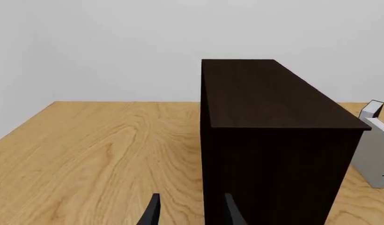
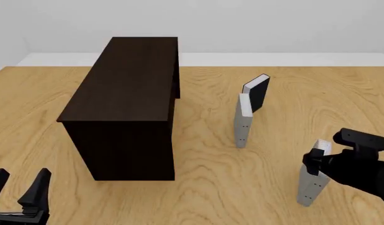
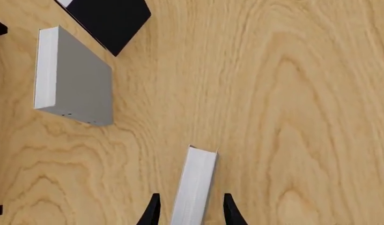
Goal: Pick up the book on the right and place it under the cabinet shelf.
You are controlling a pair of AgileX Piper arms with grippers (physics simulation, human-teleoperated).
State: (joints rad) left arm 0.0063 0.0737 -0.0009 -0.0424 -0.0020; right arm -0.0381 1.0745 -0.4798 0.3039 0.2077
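Note:
The book, light grey with white page edges, stands upright on the table at the front right. In the right wrist view its white page edge runs between my right gripper's fingers. My right gripper is open and straddles the book's top, with a small gap on each side. The cabinet shelf, a long, nearly black box, stands at the left centre and takes up the centre-right of the left wrist view. My left gripper is open and empty near the front left, in front of the cabinet.
A second grey book stands upright mid-table, with a black-covered book leaning just behind it. Both show in the right wrist view, grey and black. The wooden table ends at a white wall.

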